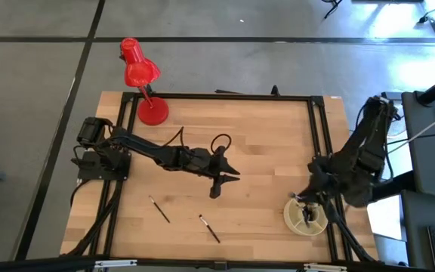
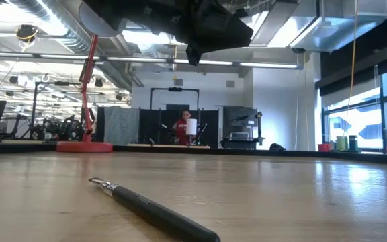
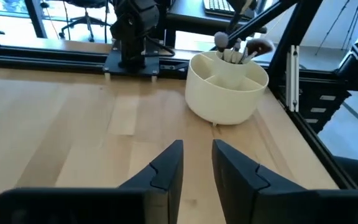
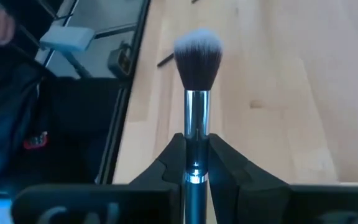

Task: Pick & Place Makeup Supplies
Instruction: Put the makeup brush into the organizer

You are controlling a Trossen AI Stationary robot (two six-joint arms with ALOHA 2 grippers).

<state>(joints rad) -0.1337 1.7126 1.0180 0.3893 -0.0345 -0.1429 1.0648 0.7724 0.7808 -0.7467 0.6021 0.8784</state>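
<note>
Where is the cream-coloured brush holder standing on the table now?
In the high view the cream holder stands near the table's front right corner, directly under the right claw, with brushes already standing in it.

Left claw (image 3: 196, 163) parted; right claw (image 4: 196, 163) clamped shut.

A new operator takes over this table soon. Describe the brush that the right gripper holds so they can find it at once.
Start at the cream round holder at the table's right front corner. The right gripper hangs just above it, shut on the powder brush. Its silver ferrule and fluffy white-tipped head set it apart from the two thin dark brushes lying flat on the wood.
</note>
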